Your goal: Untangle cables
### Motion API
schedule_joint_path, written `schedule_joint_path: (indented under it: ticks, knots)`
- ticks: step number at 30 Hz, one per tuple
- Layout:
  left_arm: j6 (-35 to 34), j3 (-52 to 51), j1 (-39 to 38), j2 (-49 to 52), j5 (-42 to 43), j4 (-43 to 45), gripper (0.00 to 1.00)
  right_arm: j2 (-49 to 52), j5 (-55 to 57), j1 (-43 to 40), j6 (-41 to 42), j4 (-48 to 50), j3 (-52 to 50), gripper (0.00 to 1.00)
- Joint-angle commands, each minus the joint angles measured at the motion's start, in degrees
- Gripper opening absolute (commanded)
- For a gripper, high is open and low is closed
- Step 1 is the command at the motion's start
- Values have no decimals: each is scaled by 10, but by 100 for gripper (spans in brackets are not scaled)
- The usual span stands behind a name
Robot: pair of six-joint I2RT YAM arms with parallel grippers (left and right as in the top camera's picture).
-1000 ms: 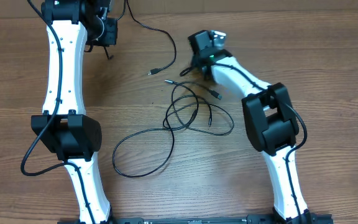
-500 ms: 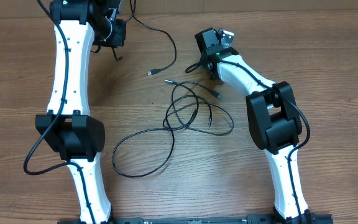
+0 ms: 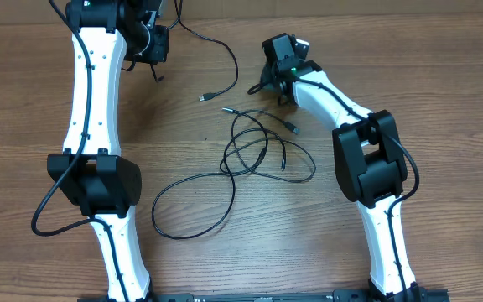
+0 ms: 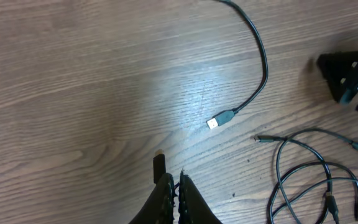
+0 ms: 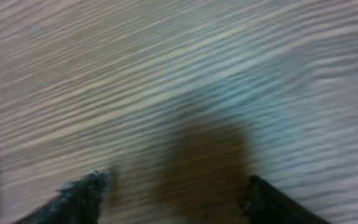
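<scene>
Several thin black cables (image 3: 254,147) lie tangled at mid-table, with one big loop (image 3: 193,208) trailing toward the near side. A separate cable (image 3: 229,60) curves in from the far edge and ends in a silver-tipped plug (image 3: 204,98), which also shows in the left wrist view (image 4: 219,119). My left gripper (image 3: 158,54) hovers far left of that plug, fingers (image 4: 166,190) shut on a thin black cable. My right gripper (image 3: 273,91) stands just beyond the tangle, open (image 5: 179,199) over bare wood. The tangle's edge (image 4: 303,180) appears at the lower right of the left wrist view.
The wooden table (image 3: 443,92) ends at its far edge just behind both grippers. Both white arms (image 3: 90,126) (image 3: 367,159) reach in from the near side, flanking the cables. The right wrist view is blurred.
The left arm has shifted slightly right. The right gripper has stayed about where it was. The cables lie as before.
</scene>
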Motion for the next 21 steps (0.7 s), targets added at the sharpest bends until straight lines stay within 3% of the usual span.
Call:
schedule_joint_path:
  ticks: [1,11,21]
  knots:
    - [14,-1,-1,0,1,9,4,19,-101,17,8,-1,19,82]
    - [14,-1,0,2,2,10,5,19,-72,92,41,50,21,94]
    - [14,-1,0,2,4,10,7,20,5,101,42,25,20,91]
